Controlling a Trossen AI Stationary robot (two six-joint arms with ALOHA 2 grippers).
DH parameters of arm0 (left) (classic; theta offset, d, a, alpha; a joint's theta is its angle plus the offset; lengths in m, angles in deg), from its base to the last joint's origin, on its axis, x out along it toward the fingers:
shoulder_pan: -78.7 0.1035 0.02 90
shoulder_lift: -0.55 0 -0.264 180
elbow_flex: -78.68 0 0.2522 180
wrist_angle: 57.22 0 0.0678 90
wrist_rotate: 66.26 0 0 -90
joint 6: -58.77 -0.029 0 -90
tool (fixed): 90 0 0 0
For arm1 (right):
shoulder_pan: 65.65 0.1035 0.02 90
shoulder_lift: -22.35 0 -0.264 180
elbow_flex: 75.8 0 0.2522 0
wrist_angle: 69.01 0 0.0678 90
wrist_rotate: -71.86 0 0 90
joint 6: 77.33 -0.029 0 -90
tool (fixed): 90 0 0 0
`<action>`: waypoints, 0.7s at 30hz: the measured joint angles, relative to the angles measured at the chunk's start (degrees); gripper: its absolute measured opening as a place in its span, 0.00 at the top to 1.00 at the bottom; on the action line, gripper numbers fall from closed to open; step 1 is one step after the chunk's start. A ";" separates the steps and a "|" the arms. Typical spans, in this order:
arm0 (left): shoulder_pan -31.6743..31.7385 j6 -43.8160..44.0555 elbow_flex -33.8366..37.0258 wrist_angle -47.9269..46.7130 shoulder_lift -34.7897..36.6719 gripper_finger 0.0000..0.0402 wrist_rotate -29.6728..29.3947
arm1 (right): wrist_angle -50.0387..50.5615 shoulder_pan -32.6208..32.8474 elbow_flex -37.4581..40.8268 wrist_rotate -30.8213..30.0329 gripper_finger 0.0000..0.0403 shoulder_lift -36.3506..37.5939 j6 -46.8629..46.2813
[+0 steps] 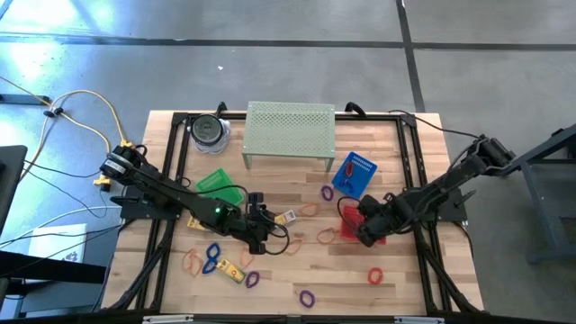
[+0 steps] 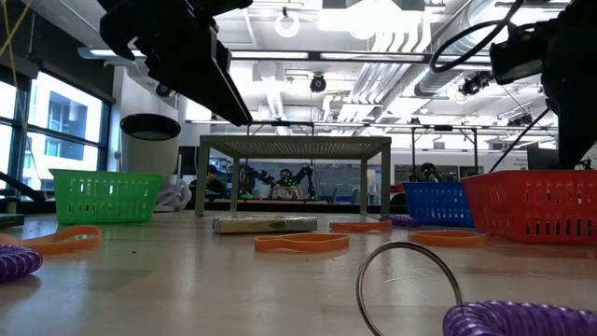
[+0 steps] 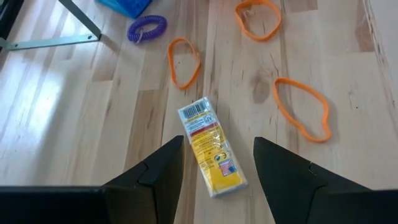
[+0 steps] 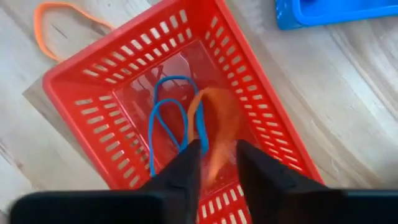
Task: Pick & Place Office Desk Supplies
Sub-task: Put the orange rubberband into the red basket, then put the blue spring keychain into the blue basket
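You are in a robotics lab or workshop hall, not an office. Your wooden table (image 1: 297, 261) sits on a bare polished concrete floor (image 1: 270, 63), with yellow cables (image 1: 85, 103) trailing off beside it. Looking level across the table, you see an open industrial ceiling (image 2: 373, 37) with exposed pipes and ducts, large windows (image 2: 56, 112) at one side, and further workbenches with other robot arms (image 2: 280, 177) behind the pale green perforated stand (image 2: 294, 147).

Overhead, table-level, 2 wrist cameras (close) share table (image 1: 360, 270).
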 joint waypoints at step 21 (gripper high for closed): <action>0.00 0.22 0.00 -0.02 0.00 0.54 -0.01 | -6.19 -3.10 -3.98 -5.35 0.47 5.14 20.15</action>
